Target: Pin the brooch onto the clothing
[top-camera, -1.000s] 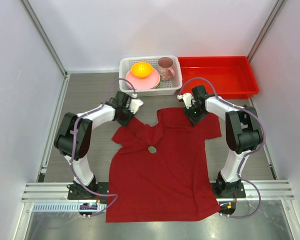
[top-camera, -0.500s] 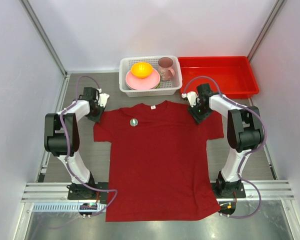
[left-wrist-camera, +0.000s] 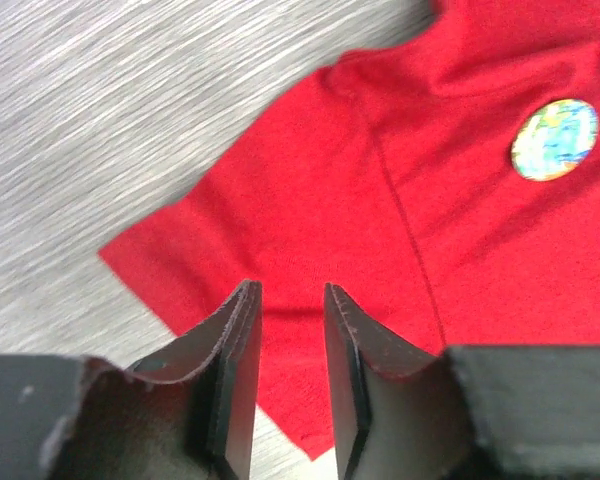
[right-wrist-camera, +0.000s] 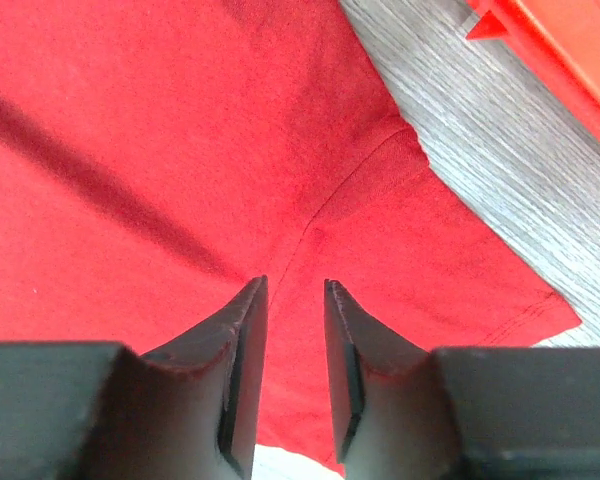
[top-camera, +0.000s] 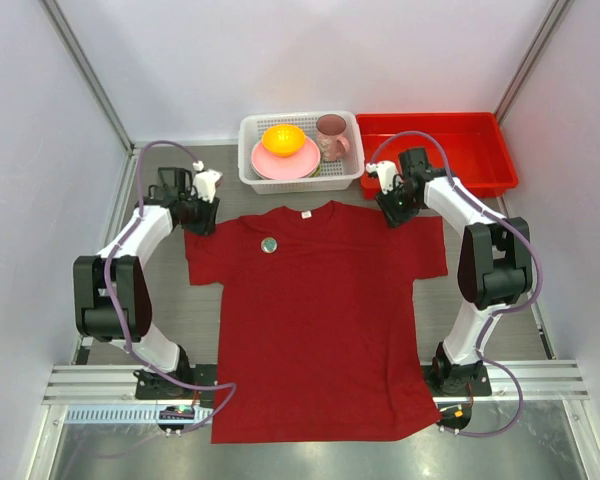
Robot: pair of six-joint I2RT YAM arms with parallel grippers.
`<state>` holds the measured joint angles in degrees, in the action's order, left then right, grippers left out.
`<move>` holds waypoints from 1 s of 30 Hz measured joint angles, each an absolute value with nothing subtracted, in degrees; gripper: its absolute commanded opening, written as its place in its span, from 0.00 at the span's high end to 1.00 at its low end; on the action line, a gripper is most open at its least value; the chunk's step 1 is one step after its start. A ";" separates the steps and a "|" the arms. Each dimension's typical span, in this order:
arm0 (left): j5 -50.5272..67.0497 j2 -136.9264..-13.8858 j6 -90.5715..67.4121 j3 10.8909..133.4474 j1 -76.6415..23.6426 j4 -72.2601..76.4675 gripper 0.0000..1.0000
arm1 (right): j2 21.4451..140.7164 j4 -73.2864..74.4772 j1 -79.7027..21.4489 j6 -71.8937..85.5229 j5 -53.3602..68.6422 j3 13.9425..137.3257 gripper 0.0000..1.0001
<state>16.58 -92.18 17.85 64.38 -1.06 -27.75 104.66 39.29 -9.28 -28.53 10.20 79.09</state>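
Note:
The dark red T-shirt (top-camera: pixel 315 320) lies spread flat on the table, collar towards the back, white label at the neck. The small round grey-green brooch (top-camera: pixel 268 243) sits on its upper left chest; it also shows in the left wrist view (left-wrist-camera: pixel 554 139). My left gripper (top-camera: pixel 195 213) hovers over the shirt's left sleeve (left-wrist-camera: pixel 280 230), jaws open with nothing between them (left-wrist-camera: pixel 290 300). My right gripper (top-camera: pixel 392 212) hovers over the right shoulder seam (right-wrist-camera: pixel 330 200), jaws open and empty (right-wrist-camera: pixel 295 295).
A white basket (top-camera: pixel 252 135) at the back holds a pink plate, an orange bowl (top-camera: pixel 282 138) and a pink cup (top-camera: pixel 331 134). A red plastic tray (top-camera: pixel 440 150) stands at the back right, its corner in the right wrist view (right-wrist-camera: pixel 560 50). Walls close both sides.
The shirt, bunched with its left shoulder folded in a second ago, now lies flat. Both grippers have let go of the shoulders and moved slightly up and back.

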 measured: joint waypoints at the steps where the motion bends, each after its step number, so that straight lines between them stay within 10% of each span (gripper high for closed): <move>1: 17.23 -92.12 17.80 64.38 -1.41 -27.51 0.73 | 104.57 39.16 -9.34 -28.05 10.33 79.09 0.85; 7: 22.96 -93.78 15.57 64.38 -6.63 -23.94 0.84 | 104.68 34.92 -10.00 -24.56 9.10 77.19 0.99; 30: 9.23 -112.03 34.89 71.00 -25.21 -9.17 1.00 | 108.31 20.80 -13.65 -26.83 2.98 69.76 0.99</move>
